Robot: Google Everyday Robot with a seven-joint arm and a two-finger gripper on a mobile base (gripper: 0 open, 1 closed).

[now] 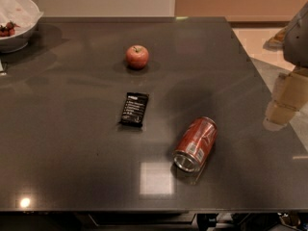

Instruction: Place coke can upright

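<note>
The coke can (195, 144) is red with silver ends. It lies on its side on the dark table (72, 143), right of centre and toward the front, with its open silver end pointing at the front edge. My gripper (285, 102) hangs at the right edge of the view, above the table's right edge. It is to the right of the can and a little farther back, well apart from it, and holds nothing.
A flat black wrapped bar (134, 109) lies left of the can. A red apple (137, 57) sits farther back. A white bowl (17, 20) with paper and red fruit stands at the back left corner. The floor shows beyond the right edge.
</note>
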